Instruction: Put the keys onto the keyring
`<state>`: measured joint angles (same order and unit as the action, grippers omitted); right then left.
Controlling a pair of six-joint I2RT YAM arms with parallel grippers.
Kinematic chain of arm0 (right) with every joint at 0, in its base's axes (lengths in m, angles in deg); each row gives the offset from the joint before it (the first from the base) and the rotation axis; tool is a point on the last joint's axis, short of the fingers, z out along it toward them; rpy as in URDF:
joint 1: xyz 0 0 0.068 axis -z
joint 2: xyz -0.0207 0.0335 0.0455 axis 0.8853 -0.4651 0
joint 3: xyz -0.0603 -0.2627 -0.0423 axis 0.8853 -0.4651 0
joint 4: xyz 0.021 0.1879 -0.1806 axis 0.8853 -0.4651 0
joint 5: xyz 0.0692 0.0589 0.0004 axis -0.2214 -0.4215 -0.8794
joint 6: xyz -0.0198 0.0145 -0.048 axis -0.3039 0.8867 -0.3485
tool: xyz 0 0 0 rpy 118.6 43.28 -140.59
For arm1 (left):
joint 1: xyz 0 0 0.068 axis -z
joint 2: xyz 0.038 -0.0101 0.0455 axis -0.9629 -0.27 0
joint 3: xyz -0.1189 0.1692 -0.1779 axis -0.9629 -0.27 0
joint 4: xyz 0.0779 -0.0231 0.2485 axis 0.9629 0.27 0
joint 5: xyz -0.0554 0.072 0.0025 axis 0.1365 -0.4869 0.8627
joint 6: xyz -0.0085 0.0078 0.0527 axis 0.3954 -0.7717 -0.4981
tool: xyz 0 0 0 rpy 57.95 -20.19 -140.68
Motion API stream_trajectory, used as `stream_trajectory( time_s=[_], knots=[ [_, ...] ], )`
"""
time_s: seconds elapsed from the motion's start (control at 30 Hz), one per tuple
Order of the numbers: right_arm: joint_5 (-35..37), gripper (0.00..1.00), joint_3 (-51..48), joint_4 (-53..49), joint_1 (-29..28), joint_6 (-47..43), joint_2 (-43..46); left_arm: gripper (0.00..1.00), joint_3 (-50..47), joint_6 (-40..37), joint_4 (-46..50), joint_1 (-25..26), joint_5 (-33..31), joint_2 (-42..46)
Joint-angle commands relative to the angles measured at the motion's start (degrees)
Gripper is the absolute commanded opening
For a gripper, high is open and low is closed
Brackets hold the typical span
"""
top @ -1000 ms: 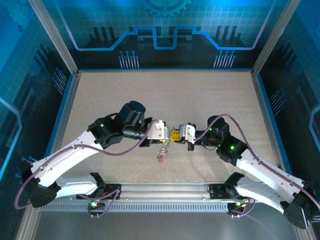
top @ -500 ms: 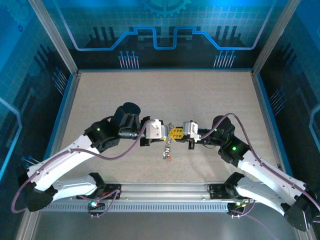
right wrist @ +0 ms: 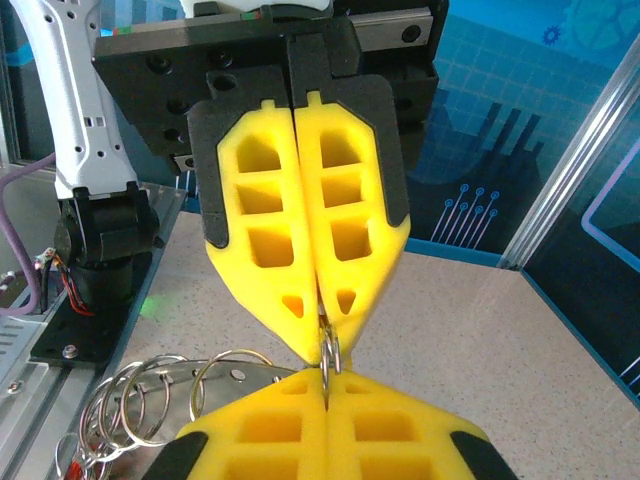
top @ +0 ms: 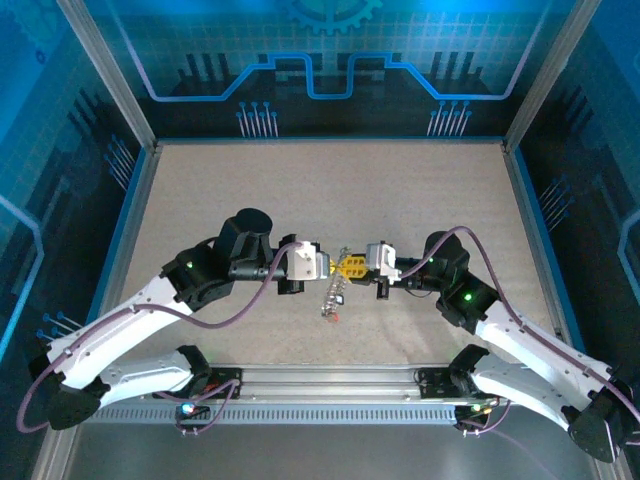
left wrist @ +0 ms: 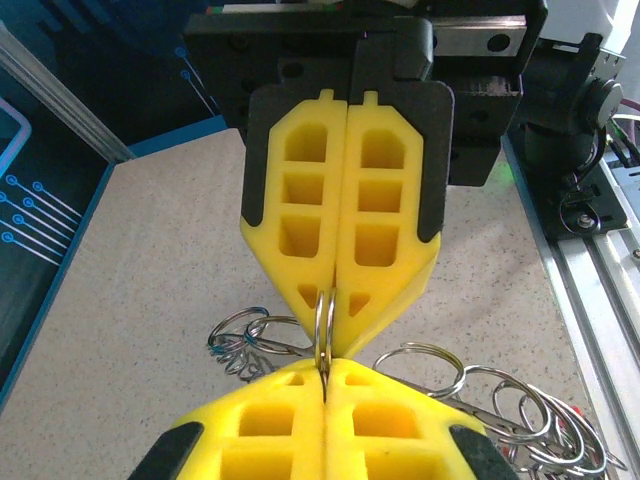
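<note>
Beige table (top: 420, 200), blue-lit walls behind. Keys (top: 333, 317) hard to make out: just red speck at low end of keyring (top: 333, 295). Ring bunch cut off by lower edge of both wrist views. Arms bent inward, meeting tip to tip mid-table. Left gripper (top: 329, 266), right gripper (top: 358, 266): jaws pressed together, each pinching same thin loop of keyring; rest hangs below them.
</note>
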<state>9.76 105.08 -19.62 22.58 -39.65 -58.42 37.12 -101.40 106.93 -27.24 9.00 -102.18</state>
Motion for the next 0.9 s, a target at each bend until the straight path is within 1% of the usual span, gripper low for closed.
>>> stream_trajectory(
  time_s=[0.0,0.1,0.2,0.3,0.43,0.57,0.67,0.73,0.77,0.83,0.87],
  knots=[
    [-0.65,0.01,0.76,0.62,0.13,-0.53,-0.37,0.01,-0.46,-0.75,-0.64,-0.24,0.85,0.49],
    [-0.12,0.18,2.20,-4.15,-0.19,-3.74,-0.82,0.00,-0.25,-1.18,0.25,-0.20,-0.36,0.49],
    [2.95,0.22,3.95,-10.17,-0.84,-8.06,-1.14,0.00,1.51,-3.13,4.08,-0.25,-1.63,-0.23],
    [4.56,0.20,7.05,-16.36,-1.59,-12.29,-2.72,0.00,4.64,-4.23,9.92,-0.20,-3.62,-2.05],
    [4.54,0.20,9.03,-17.84,-2.93,-14.25,-4.38,0.00,8.39,-5.55,15.54,0.02,-4.05,-4.79],
    [4.72,0.19,9.78,-18.34,-3.84,-15.17,-6.10,0.00,9.34,-5.60,15.41,0.03,-3.65,-5.63],
    [6.96,0.18,9.10,-17.13,-4.37,-14.48,-6.10,0.00,9.47,-5.26,14.56,0.03,-3.12,-5.54],
    [7.18,0.13,8.73,-16.36,-4.49,-13.89,-5.84,0.00,9.49,-5.26,14.59,0.09,-2.60,-5.55],
    [7.24,0.08,8.54,-15.86,-4.43,-13.35,-5.67,0.00,9.41,-5.28,14.67,0.02,-2.31,-5.60],
    [7.04,0.01,8.04,-14.82,-4.43,-12.36,-5.31,0.00,9.34,-5.43,14.86,0.07,-2.22,-5.55],
    [7.09,0.00,7.76,-14.25,-4.46,-11.82,-5.16,0.01,9.14,-5.28,14.56,0.02,-2.15,-5.33]
  ],
)
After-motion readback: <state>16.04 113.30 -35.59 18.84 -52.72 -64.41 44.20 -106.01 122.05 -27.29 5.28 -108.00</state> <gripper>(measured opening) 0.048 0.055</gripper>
